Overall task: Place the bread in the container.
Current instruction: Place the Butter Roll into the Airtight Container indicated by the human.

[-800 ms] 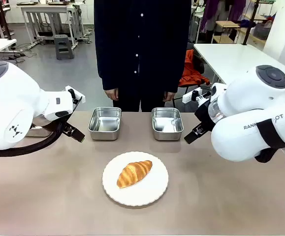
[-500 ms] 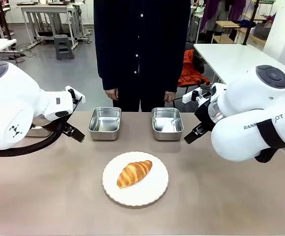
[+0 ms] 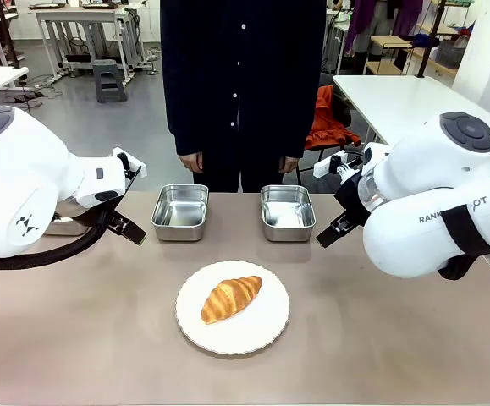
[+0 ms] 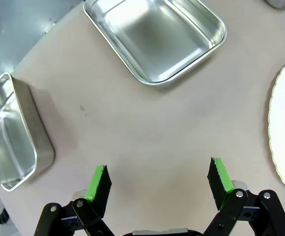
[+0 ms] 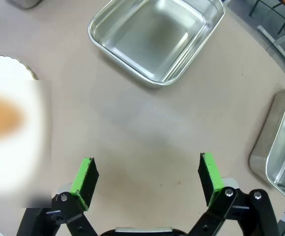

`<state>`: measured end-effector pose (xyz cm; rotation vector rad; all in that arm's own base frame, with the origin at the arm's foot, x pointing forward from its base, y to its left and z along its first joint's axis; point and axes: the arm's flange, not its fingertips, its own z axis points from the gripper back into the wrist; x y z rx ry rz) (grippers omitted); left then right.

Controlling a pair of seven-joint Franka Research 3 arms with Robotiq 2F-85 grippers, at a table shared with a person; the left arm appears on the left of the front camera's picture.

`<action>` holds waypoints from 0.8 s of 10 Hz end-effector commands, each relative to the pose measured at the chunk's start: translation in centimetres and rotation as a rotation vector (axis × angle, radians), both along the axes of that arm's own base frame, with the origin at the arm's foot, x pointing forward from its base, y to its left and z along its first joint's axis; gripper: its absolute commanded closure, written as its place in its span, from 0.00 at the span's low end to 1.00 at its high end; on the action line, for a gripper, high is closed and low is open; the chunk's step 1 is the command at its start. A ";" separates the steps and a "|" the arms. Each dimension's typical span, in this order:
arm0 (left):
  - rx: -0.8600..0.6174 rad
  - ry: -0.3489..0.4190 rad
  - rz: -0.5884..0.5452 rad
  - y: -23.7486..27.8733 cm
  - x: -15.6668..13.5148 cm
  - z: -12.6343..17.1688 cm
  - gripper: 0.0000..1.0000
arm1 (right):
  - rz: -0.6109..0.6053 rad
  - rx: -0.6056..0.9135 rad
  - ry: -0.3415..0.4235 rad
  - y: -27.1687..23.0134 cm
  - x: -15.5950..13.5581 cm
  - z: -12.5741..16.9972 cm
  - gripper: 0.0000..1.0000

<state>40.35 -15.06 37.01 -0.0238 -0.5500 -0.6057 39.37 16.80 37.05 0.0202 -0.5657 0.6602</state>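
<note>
**Q:** What state are the tools in?
**A:** The right gripper (image 5: 146, 164) has its jaws spread wide with nothing between them. Bare table (image 5: 147, 123) lies beyond its fingertips. The left gripper (image 4: 158, 172) is likewise spread and empty.

**Q:** Where is the bread?
**A:** The bread (image 3: 231, 298) lies untouched on the plate (image 3: 266, 334). From the right gripper it sits off to one side, past the outer face of one finger, and it is blurred in that wrist view. The right tray (image 5: 157, 34) lies straight ahead of the right gripper's fingertips. From the left gripper, the plate rim shows beyond one finger and the left tray (image 4: 157, 39) lies ahead. Both trays are empty.

**Q:** How should the bread handle?
**A:** Expect it to be light, soft and flaky. The crust will probably crush or shed under a firm squeeze. The surface looks dry, so it is unlikely to slip.

**Q:** Where should it be gripped?
**A:**
1. Grip across the thick middle, with one pad on each long flank so the fingers span the short width.
2. Avoid the tapered ends. They give little hold and may snap off.
3. Approach from above and close only until the pads seat.
4. Stop the fingertips short of the plate, which may slide if nudged.
5. Release low inside the tray.
</note>
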 end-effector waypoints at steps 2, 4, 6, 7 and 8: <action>0.000 0.000 0.000 0.0 0.0 0.0 0.00 | -0.001 0.001 0.000 0.0 0.0 0.0 0.00; -0.046 0.024 -0.003 1.2 0.8 2.4 0.00 | 0.001 0.013 -0.004 -2.6 1.0 1.7 0.00; -0.105 0.019 -0.016 4.6 1.4 8.5 0.00 | -0.035 0.059 -0.028 -9.6 2.0 4.8 0.00; -0.160 0.031 -0.050 6.7 1.2 11.3 0.00 | -0.041 0.088 -0.045 -13.0 1.6 5.7 0.00; -0.213 0.039 -0.080 9.3 1.4 13.6 0.00 | -0.029 0.130 -0.075 -16.5 0.8 6.1 0.00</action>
